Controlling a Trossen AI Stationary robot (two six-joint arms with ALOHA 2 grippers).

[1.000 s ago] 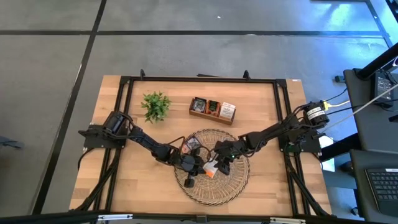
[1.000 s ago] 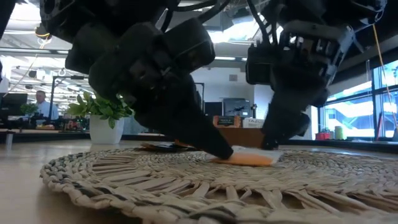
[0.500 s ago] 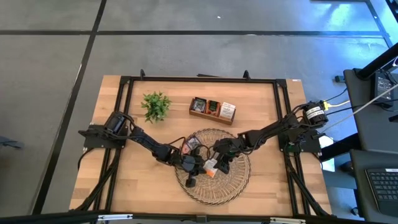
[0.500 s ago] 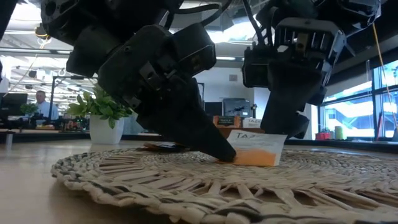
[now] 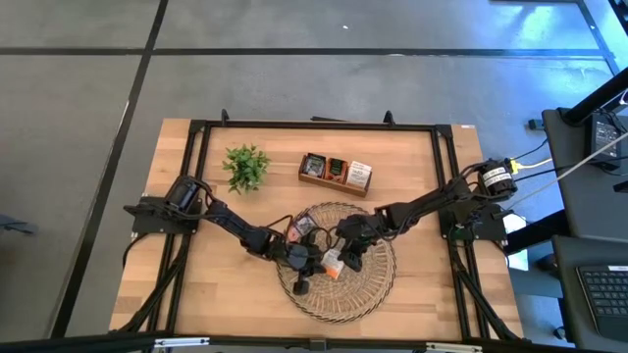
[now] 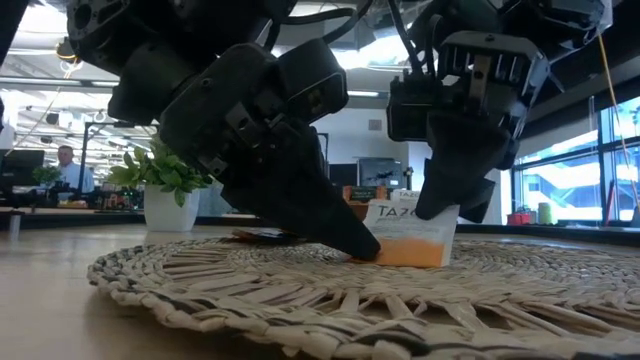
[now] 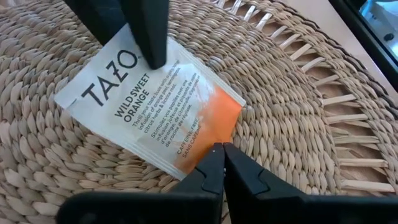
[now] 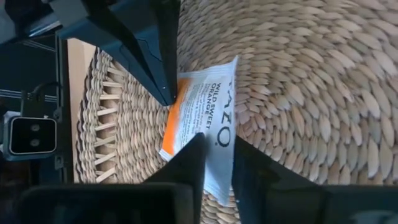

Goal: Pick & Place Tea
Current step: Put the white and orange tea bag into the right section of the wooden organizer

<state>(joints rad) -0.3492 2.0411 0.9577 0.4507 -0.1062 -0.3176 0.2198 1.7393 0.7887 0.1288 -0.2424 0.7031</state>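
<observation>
Two grippers on one Tazo Wild Sweet Orange sachet (image 7: 152, 102), mid woven tray (image 5: 363, 294). Left gripper (image 7: 219, 149), fingers pressed together, pins the sachet's orange edge like a stop. Right gripper (image 8: 214, 144) fingers pinch its white edge, tipping it up. Looks set to lift: other tea sachets at the tray's back left, wooden tea box (image 5: 336, 174) beyond the tray's far rim.

We take this for an open-plan office or lab; ceiling strip lights (image 6: 30, 62), tall windows (image 6: 575, 170), a seated person (image 6: 68, 168) behind long desks (image 6: 60, 212).
</observation>
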